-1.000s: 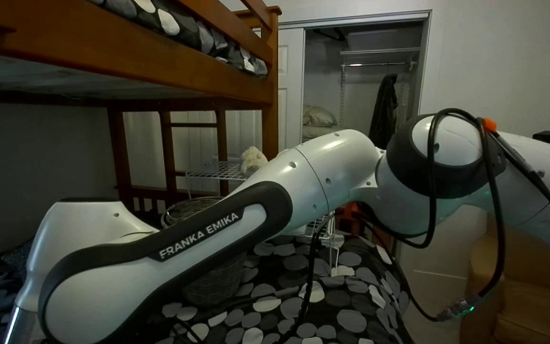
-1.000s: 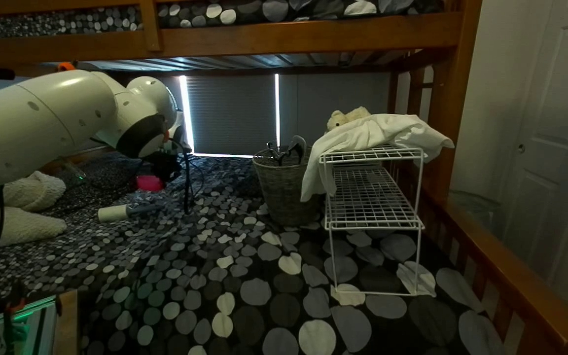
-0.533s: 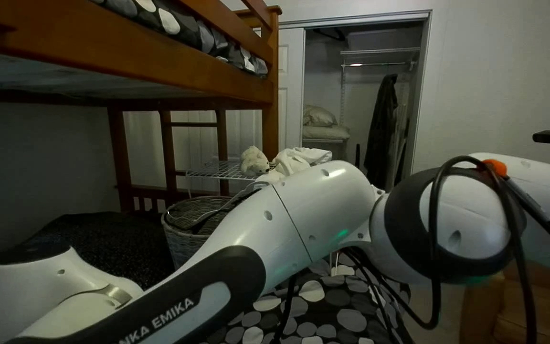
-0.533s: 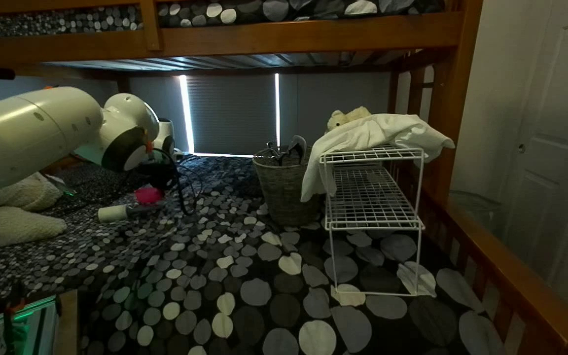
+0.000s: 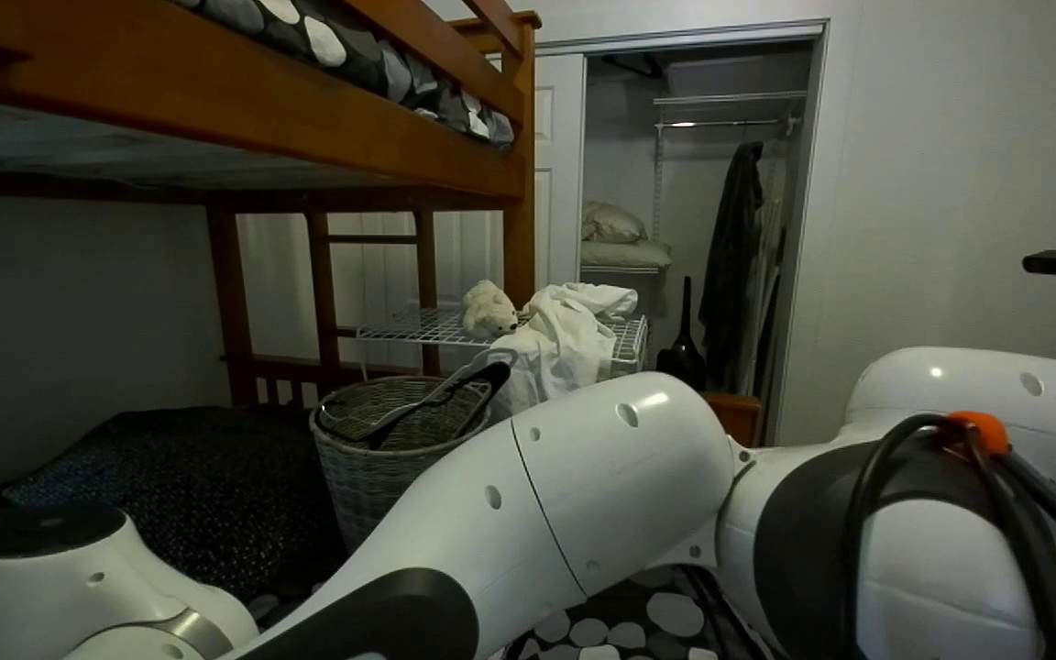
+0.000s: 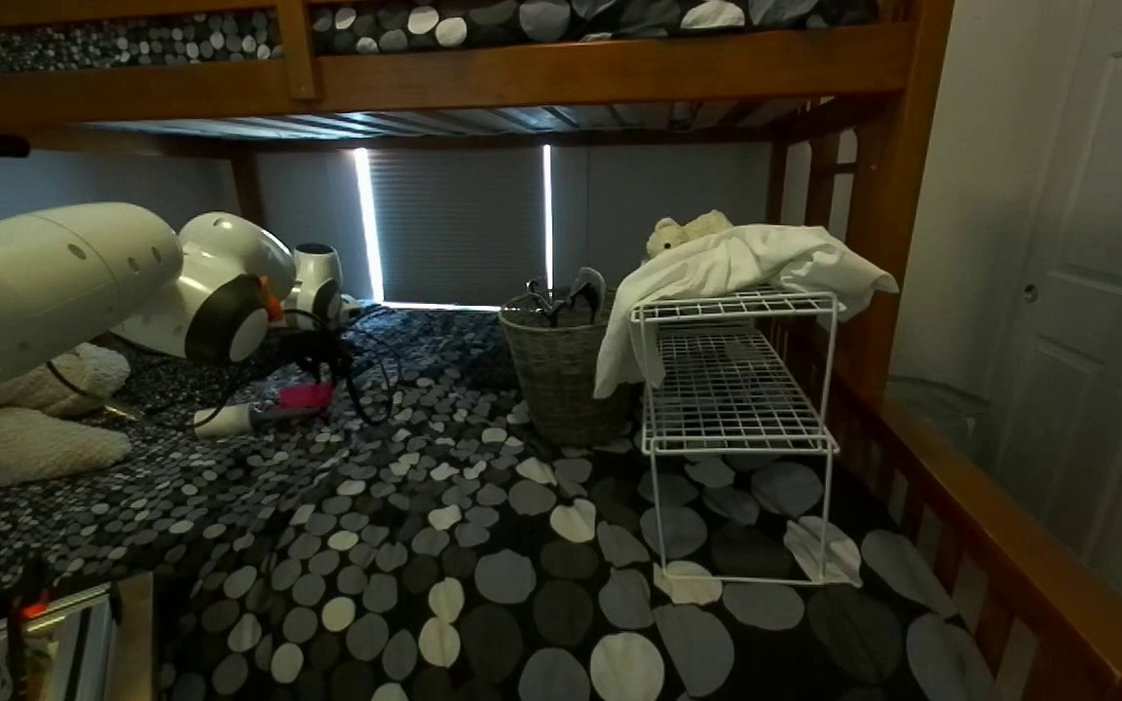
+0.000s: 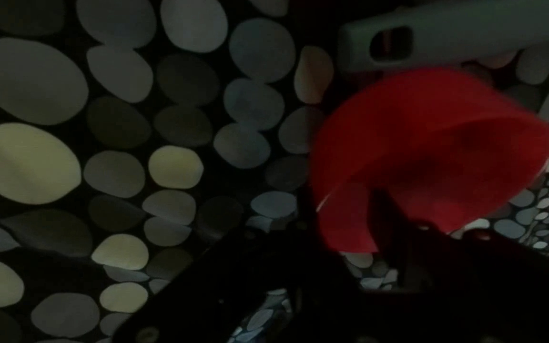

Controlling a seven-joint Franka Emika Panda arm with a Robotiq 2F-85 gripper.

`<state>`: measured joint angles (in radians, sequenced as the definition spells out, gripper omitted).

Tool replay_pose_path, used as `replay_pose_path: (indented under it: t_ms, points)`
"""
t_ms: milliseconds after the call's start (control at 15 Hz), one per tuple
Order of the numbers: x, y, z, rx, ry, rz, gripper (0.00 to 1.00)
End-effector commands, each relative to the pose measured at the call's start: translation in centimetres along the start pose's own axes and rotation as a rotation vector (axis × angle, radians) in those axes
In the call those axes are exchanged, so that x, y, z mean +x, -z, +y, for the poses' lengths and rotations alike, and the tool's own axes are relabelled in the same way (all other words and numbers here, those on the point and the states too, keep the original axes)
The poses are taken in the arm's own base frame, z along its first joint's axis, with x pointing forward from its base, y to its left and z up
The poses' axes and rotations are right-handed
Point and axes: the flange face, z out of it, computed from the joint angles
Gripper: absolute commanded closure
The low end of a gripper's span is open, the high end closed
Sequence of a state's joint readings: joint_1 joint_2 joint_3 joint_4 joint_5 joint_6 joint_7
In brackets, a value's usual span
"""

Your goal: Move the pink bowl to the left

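Observation:
The pink bowl [image 7: 427, 124] lies tilted, its opening partly toward my wrist camera. In an exterior view the bowl [image 6: 306, 395] shows on or just above the dotted bedding at the left, close under my gripper [image 6: 317, 352]. In the wrist view my dark gripper [image 7: 339, 212] has its fingers apart, with bedding visible in the gap. One finger is beside the bowl's outer wall and the other reaches inside its rim, with part of the wall between them. Whether a finger touches it is too dark to tell. The other exterior picture shows neither bowl nor gripper.
A roller [image 6: 223, 421] with a grey handle [image 7: 446, 38] lies right beside the bowl. A grey woven basket [image 6: 566, 380] with hangers and a white wire rack [image 6: 741, 389] with a cloth stand farther right. Fluffy cream fabric [image 6: 55, 448] lies at the left.
The arm has come down in both exterior views. The pink bowl has gone lower with the gripper, then slightly right, close to the roller's handle.

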<state>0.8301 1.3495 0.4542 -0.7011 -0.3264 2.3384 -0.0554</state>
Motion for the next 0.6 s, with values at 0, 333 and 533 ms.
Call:
replay_pose_path:
  t_ms: [0, 333, 533]
  points:
    - [0.7, 0.6, 0.6, 0.001, -0.006, 0.027, 0.34]
    - [3.1, 7.4, 4.9, -0.176, -0.208, 0.117, 0.00]
    - [3.5, 8.0, 5.4, -0.159, -0.230, 0.131, 0.00]
